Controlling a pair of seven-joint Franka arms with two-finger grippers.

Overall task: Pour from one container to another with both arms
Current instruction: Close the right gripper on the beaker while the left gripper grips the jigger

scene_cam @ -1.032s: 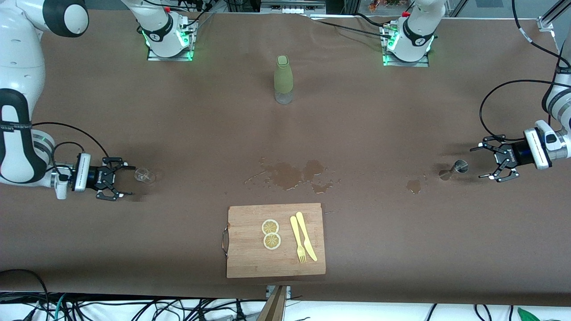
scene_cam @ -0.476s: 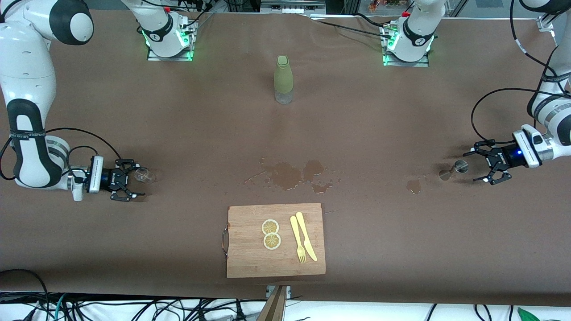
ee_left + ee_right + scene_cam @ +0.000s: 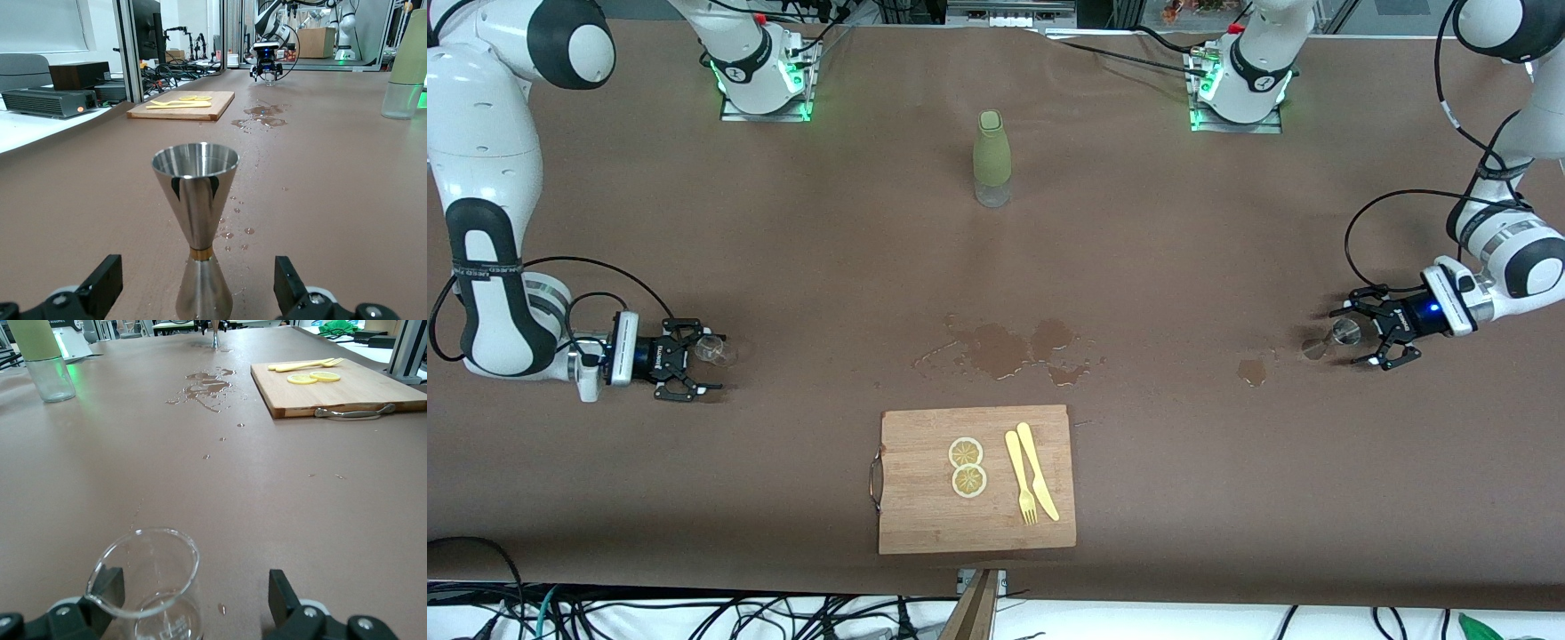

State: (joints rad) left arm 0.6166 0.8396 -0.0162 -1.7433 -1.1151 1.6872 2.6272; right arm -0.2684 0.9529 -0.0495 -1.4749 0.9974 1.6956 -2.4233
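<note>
Brown tabletop (image 3: 783, 249), wet patches mid-frame. Both arms have slid inward: right gripper (image 3: 690, 359), at frame's lower left, now brackets the glass beaker (image 3: 713, 349), jaws apart; left gripper (image 3: 1371, 334), at mid-right, straddles the steel jigger (image 3: 1328, 340), jaws apart. Grasping looks imminent.

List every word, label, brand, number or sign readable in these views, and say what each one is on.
Nothing here reads with certainty.
White lettering on a black band of the right arm: too small to read.
Markings on the glass beaker between the right gripper's open fingers: too faint to read.
Steel jigger between the left gripper's open fingers, cutting board, green bottle: no text shows.
</note>
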